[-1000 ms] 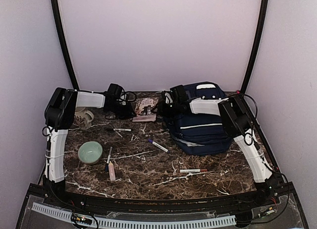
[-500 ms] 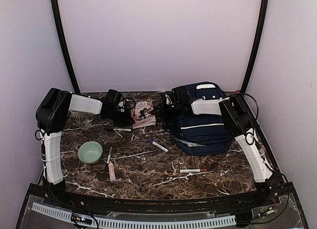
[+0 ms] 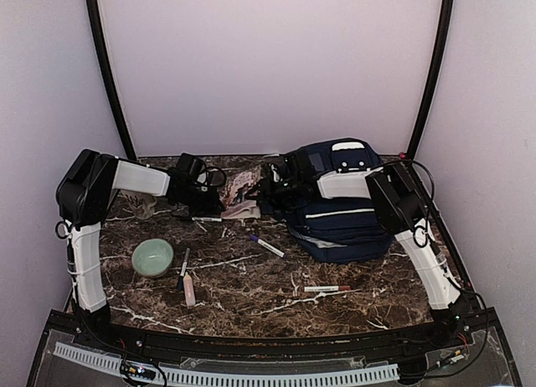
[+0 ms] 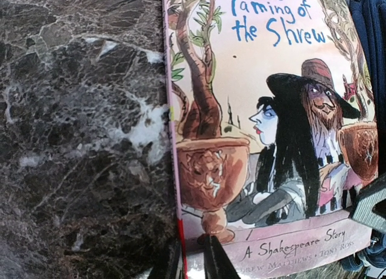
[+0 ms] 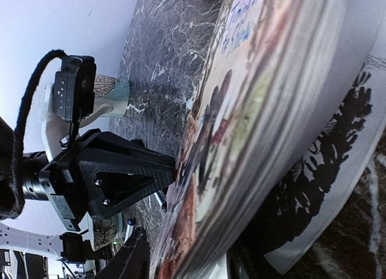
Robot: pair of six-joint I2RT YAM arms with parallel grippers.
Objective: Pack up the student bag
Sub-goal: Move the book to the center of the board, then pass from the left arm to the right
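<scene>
tabletop (image 4: pixel 78 140): polished brown stone, white-veined, smooth.
book (image 4: pixel 271 122): paper, printed cover lightly glossy.
student bag (image 3: pixel 343 215): navy woven cloth, matt.
bowl (image 3: pixel 152 257): pale green, glossy, probably glazed ceramic.

Lots cropped, blurred or lost up close.
In the left wrist view the book (image 4: pixel 271 140) ran off frame above and right of the left gripper (image 4: pixel 193 264), with the title's top clipped. Only that gripper's fingertips (image 4: pixel 214 261) showed, at the bottom edge, and the student bag (image 4: pixel 371 25) was a sliver beyond the book. In the right wrist view the cover sat blurred against the right gripper (image 5: pixel 184 264), fingers mostly cut off, grip unreadable. From the top, both grippers' tips were lost against book and bag. The pen-like bits (image 3: pixel 268 246) in front of them were too small to name.
</scene>
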